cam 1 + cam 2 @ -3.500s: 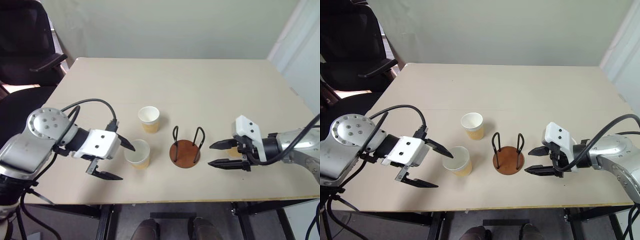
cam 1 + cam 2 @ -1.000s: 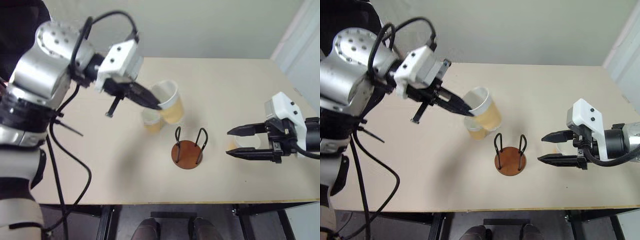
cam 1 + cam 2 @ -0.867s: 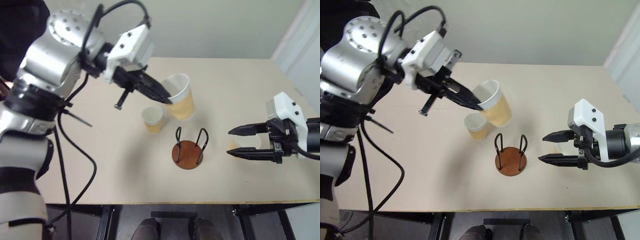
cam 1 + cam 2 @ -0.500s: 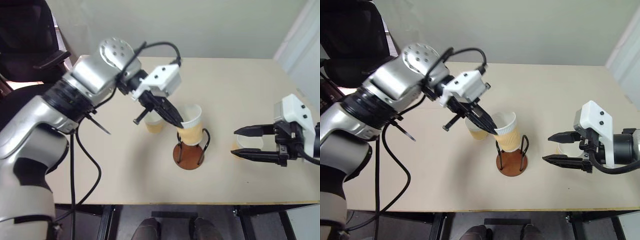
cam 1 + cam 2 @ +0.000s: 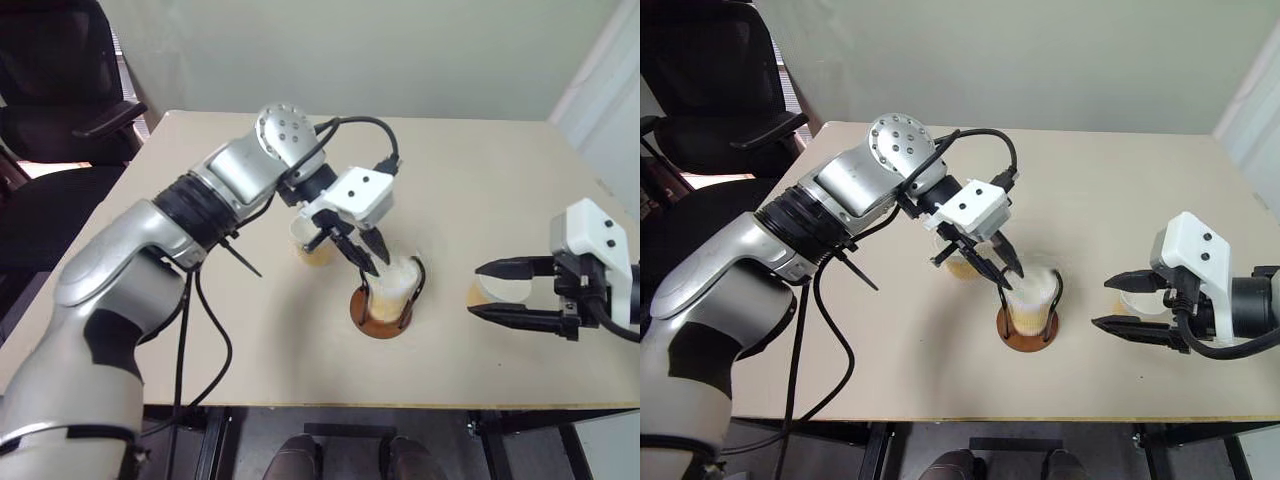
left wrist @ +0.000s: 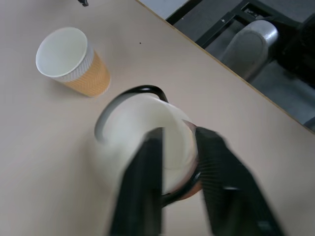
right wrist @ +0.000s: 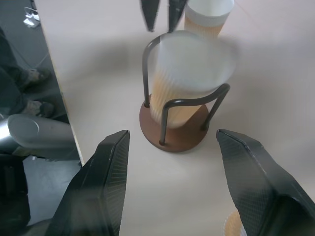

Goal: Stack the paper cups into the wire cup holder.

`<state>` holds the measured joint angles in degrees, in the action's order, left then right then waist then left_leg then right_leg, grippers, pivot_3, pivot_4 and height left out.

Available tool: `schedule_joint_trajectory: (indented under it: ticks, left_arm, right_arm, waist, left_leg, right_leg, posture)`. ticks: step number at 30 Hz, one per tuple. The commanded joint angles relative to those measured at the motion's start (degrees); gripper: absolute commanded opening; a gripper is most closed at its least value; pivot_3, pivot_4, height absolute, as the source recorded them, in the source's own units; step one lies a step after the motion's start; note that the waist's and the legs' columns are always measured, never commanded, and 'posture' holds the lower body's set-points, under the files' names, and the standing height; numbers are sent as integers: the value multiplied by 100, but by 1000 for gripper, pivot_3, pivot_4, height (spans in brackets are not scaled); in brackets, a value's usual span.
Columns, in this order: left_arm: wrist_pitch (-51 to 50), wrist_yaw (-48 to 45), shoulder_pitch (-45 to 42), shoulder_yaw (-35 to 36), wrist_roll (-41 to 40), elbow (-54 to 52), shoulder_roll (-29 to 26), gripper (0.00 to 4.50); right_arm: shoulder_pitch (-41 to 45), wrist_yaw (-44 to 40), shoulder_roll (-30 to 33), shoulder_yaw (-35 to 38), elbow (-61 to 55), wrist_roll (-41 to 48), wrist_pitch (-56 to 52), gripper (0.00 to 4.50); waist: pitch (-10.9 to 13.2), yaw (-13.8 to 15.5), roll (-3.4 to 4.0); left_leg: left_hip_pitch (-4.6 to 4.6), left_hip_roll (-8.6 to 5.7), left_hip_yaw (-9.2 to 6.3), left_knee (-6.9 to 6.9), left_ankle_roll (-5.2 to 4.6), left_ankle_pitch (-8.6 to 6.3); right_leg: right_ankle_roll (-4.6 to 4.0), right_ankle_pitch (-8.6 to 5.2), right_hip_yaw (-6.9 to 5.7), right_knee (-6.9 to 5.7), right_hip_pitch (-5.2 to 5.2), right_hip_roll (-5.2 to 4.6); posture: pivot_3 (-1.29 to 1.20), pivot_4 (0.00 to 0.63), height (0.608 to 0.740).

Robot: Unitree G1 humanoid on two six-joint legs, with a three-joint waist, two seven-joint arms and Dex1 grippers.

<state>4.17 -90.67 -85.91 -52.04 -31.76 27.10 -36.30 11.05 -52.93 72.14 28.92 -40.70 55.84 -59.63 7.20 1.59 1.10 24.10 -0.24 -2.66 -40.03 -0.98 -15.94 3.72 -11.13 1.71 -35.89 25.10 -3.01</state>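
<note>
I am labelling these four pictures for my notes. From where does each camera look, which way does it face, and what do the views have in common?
Left eye view: on the head, facing forward and down at the table; both arms show, left gripper over the cup in the wire cup holder.
Right eye view: beside it, same scene; right gripper open.
Left wrist view: looks along its own fingers into that cup.
Right wrist view: level past its own fingers at the holder.
Shared: all four show the holder and the cup in it.

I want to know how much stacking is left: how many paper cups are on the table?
3: one in the wire cup holder under the left gripper, one behind the holder, one below the right gripper.
</note>
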Motion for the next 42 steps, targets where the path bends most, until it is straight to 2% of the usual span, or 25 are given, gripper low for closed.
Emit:
schedule_joint_trajectory:
  ticks: [1, 4, 12, 22, 25, 31, 35, 38, 41, 42]
  left_arm:
    - [-78, -183, -11, 678, 152, 2, 116, 2422]
    - [-433, -183, 111, 1233, -72, -157, 73, 3463]
    - [-1139, -10, 714, 2613, 280, -511, -112, 3463]
    - [-2115, 693, 1843, 3579, 597, -1604, -404, 3463]
    - [-2279, 780, 2084, 3719, 686, -1866, -468, 3501]
    - [-2549, 842, 2337, 3913, 739, -2182, -541, 3501]
    - [-2595, 829, 2414, 3946, 778, -2242, -567, 3501]
    - [-2617, 651, 2528, 3963, 807, -2275, -752, 3501]
    - [-2604, 394, 2662, 3962, 828, -2346, -968, 3501]
    - [-2589, 297, 2709, 3956, 828, -2376, -1037, 3501]
  right_arm:
    - [-68, -43, 78, 33, 21, -253, 234, 2896]
    - [-158, 45, 138, -259, 81, -669, 438, 2896]
    - [-240, -90, 581, -1531, 757, -2166, 1283, 2896]
    - [650, -681, 457, -3193, 2014, -3620, 2314, 2896]
    - [818, -846, 336, -3506, 2185, -3922, 2491, 2314]
    - [939, -1072, 190, -3527, 2160, -4056, 2470, 166]
    - [823, -1209, 276, -3303, 2028, -3984, 2406, 51]
    - [858, -1568, 595, -2720, 1853, -3687, 2283, 51]
    - [1519, -2019, 885, -2402, 1754, -3243, 2087, 51]
    - [2020, -2157, 895, -2483, 1697, -3045, 1944, 51]
  waist:
    - [0, 1, 0]
    - [-1, -2, 1]
    - [-3, -8, 5]
    - [-3, -3, 5]
    - [-3, -9, 5]
    - [-4, -15, 6]
    - [-4, -13, 6]
    - [-4, -18, 12]
    - [-3, -37, 15]
    - [-3, -57, 14]
  left_leg:
    - [0, -1, -1, 0, 0, 0]
    - [-1, 0, 1, 0, 0, 0]
    - [-6, 1, -1, -2, 0, 0]
    - [-8, 0, 1, -6, -4, 3]
    - [-9, 0, 1, -7, -5, 3]
    - [-12, 0, 1, -7, -5, 4]
    - [-13, 0, -1, -8, -5, 4]
    - [-14, 0, 1, -5, -5, 4]
    - [-13, 0, 1, 0, -5, 4]
    - [-14, 0, 2, 0, -5, 4]
  right_leg:
    - [0, 0, -2, 0, -1, 1]
    - [2, -1, -1, 0, -2, 1]
    - [6, 1, 0, -3, -3, 0]
    - [11, 5, 1, -3, -5, 1]
    - [11, 5, 0, -3, -6, 0]
    - [10, 5, 1, -6, -6, 0]
    - [9, 6, -1, -4, -12, -1]
    - [8, 5, 0, -4, -10, -1]
    - [3, 3, 2, -3, -8, 0]
    - [1, 1, 3, -4, -6, 1]
  posture:
    - [0, 150, 740]
    - [0, 150, 740]
    - [0, 150, 740]
    - [0, 150, 740]
    - [0, 150, 740]
    - [0, 150, 740]
    - [0, 150, 740]
    - [0, 150, 740]
    - [0, 150, 740]
    - [0, 150, 740]
